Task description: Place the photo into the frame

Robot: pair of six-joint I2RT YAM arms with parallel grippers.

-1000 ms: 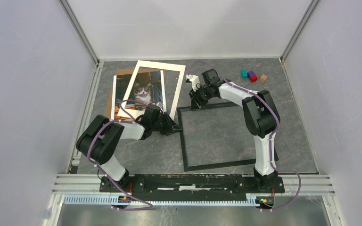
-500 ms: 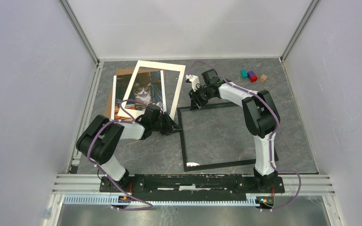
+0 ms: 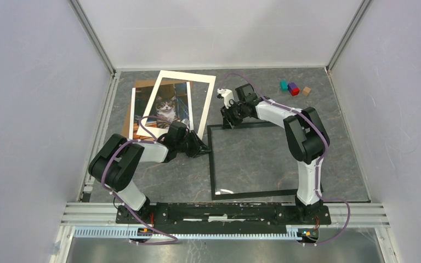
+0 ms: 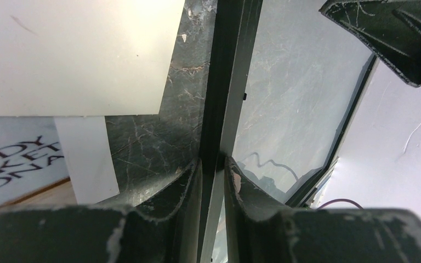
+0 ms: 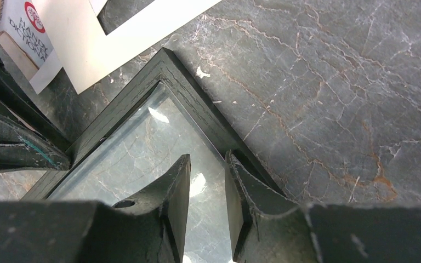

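The frame point(image 3: 252, 193) lies flat on the grey tabletop point(image 3: 263, 98) in front of my bases, with a clear pane inside its black rails. My left end effector point(image 3: 200, 149) reaches in low to the frame's left rail near the far-left corner. In the left wrist view its fingers point(image 4: 189, 181) are drawn in narrowly and clamp that rail between them. My right end effector point(image 3: 227, 121) is down at the far rail, just beside the same corner. Its jaws are only slightly parted, one finger point(image 5: 178, 186) over the pane and the other at the rail. I cannot tell whether it grips. Beyond on the left, outside the frame, the photo point(image 3: 167, 107) shows through a white mat point(image 3: 203, 104) on a brown backing board point(image 3: 142, 86). Small coloured blocks point(image 3: 292, 87) sit at far right.
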